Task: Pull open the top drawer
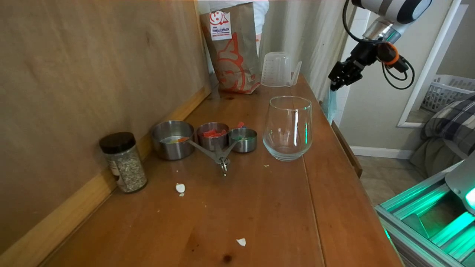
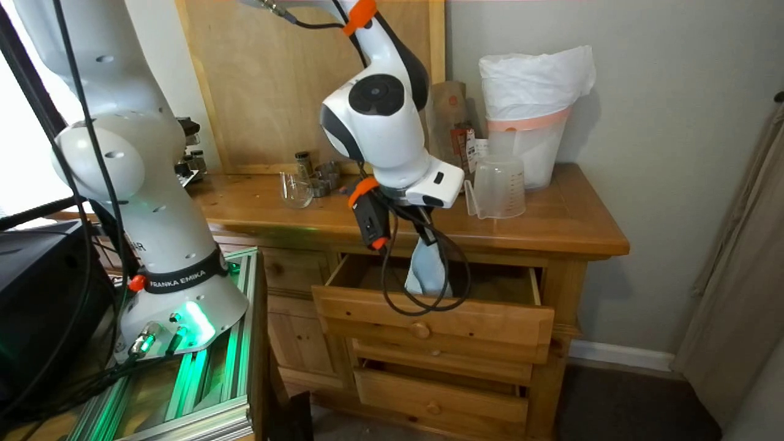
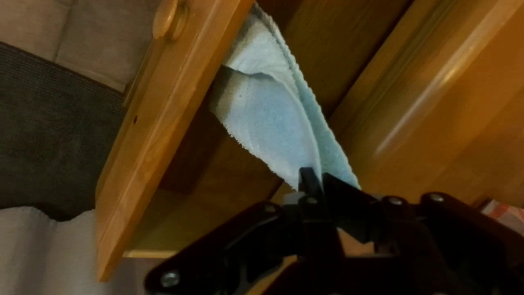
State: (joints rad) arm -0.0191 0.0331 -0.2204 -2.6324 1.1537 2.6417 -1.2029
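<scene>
The top drawer (image 2: pixel 490 327) is a wooden drawer, pulled out so its inside shows. In the wrist view its front board (image 3: pixel 163 139) runs diagonally, with the round knob (image 3: pixel 164 18) at the top left. My gripper (image 3: pixel 317 178) is shut on a light blue cloth (image 3: pixel 270 119) and is apart from the knob. The cloth hangs down into the open drawer, and its lower end is hidden behind the drawer front in an exterior view (image 2: pixel 427 269). In an exterior view the gripper (image 1: pixel 334 86) is beyond the dresser top's edge.
On the dresser top (image 1: pixel 222 222) stand a glass (image 1: pixel 287 129), metal measuring cups (image 1: pixel 173 142), a spice jar (image 1: pixel 126 167), a plastic jug (image 2: pixel 501 190), a paper bag (image 1: pixel 233 52) and a lined bin (image 2: pixel 530 147). A lower drawer (image 2: pixel 447 401) is slightly open.
</scene>
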